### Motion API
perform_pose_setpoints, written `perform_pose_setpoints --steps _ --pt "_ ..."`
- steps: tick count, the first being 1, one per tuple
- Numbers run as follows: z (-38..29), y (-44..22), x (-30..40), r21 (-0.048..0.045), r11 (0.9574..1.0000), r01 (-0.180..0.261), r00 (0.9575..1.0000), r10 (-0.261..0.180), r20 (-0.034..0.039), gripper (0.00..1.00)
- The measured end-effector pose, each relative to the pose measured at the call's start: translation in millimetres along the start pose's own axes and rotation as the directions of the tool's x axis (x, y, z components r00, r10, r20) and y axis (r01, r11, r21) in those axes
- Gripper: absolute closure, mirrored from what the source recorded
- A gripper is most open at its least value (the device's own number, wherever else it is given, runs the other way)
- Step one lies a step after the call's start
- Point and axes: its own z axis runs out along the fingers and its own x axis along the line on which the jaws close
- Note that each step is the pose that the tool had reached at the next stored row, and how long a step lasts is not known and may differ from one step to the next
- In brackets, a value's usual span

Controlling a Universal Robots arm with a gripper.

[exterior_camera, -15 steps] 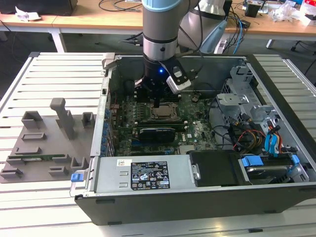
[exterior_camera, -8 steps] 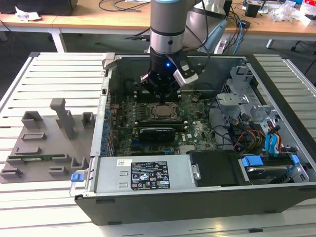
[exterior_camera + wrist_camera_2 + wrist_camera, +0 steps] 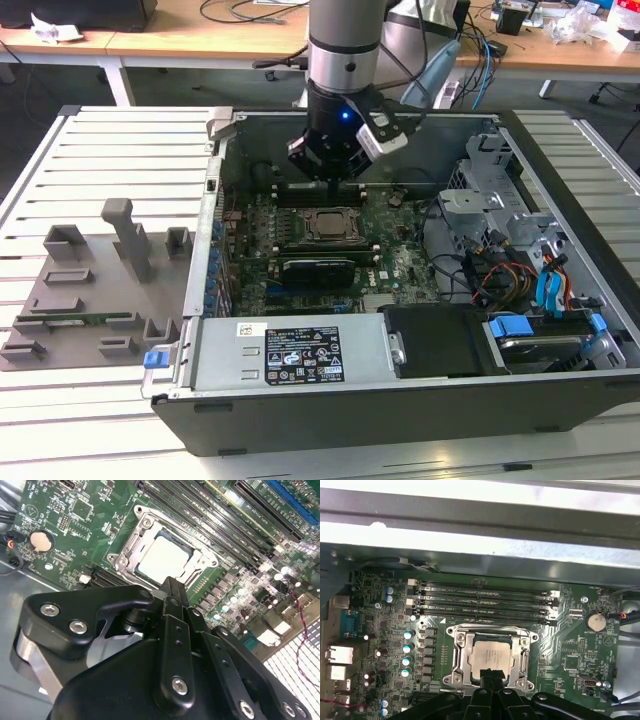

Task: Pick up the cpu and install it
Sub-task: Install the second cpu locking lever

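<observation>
The cpu (image 3: 328,224), a small square chip with a silvery top, lies flat inside the metal socket frame (image 3: 327,238) on the green motherboard in the open computer case. In both wrist views the cpu (image 3: 161,558) (image 3: 491,655) sits in the frame with nothing on top of it. My gripper (image 3: 331,178) hangs just above the socket, slightly toward the back of the case. Its black fingers meet in one narrow tip (image 3: 172,586) (image 3: 490,674) at the edge of the chip, shut, with nothing held between them.
A long black expansion card (image 3: 318,268) lies in front of the socket and memory slots (image 3: 482,602) behind it. The case holds a power supply (image 3: 290,352) at the front and drive cages with cables (image 3: 540,290) on the exterior view's right. A grey fixture plate (image 3: 90,290) lies outside, left.
</observation>
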Motion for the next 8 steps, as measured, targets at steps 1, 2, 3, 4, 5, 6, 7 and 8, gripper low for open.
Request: perform_pose_setpoints --steps 1,2,3,4,5,6,7,8 --pt "-1.2 0.1 -0.1 0.0009 1.0 0.0 1.0 0.0 -0.0002 0.89" --pt "-1.3 0.1 -0.1 0.0008 1.0 0.0 1.0 0.0 0.0 0.89" --pt "-1.3 0.1 -0.1 0.0007 1.0 0.0 1.0 0.0 0.0001 0.89" --pt "-1.4 0.1 0.0 0.0009 1.0 0.0 1.0 0.0 -0.0001 0.89" --pt "-1.6 0.0 0.0 0.0009 1.0 0.0 1.0 0.0 -0.0001 0.89" --pt "-1.8 0.0 0.0 0.0009 1.0 0.0 1.0 0.0 -0.0001 0.89" --pt "-1.8 0.0 0.0 0.0009 1.0 0.0 1.0 0.0 -0.0001 0.89" --pt "-1.9 0.1 0.0 0.0009 1.0 0.0 1.0 0.0 -0.0001 0.89"
